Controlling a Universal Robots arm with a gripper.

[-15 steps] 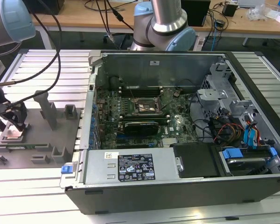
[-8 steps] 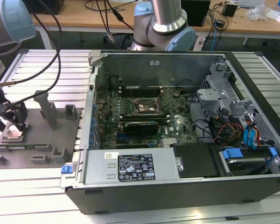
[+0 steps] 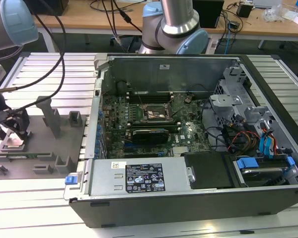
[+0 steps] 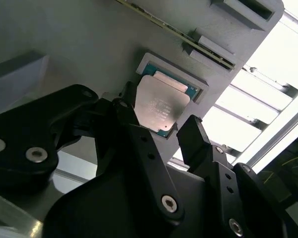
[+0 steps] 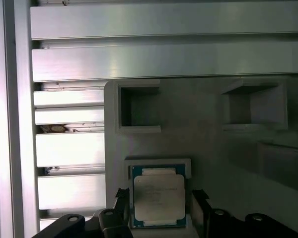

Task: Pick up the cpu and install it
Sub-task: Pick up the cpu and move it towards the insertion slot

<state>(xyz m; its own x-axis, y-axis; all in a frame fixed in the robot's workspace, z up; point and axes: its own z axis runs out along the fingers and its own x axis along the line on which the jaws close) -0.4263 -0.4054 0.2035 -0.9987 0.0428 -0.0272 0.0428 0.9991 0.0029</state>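
The cpu (image 5: 159, 198), a flat square chip with a pale silvery top and a green rim, lies in a shallow recess of the grey fixture plate (image 5: 203, 148). My gripper (image 5: 160, 198) hovers low over it, open, with one black finger on each side of the chip and a small gap to each edge. In the second wrist view the cpu (image 4: 161, 106) sits between the fingertips (image 4: 191, 131) of the gripper (image 4: 159, 116). In the exterior view the gripper (image 3: 15, 131) is at the far left above the plate (image 3: 44, 144). The dark socket (image 3: 156, 114) sits on the motherboard inside the open case.
The open computer case (image 3: 188, 64) fills the middle and the exterior view's right, with a grey labelled box (image 3: 139, 178) along its near side and drive cages (image 3: 248, 119). Upright grey posts (image 3: 52, 116) stand on the fixture plate. Cables (image 3: 49, 49) trail above the slatted aluminium table (image 3: 35, 208).
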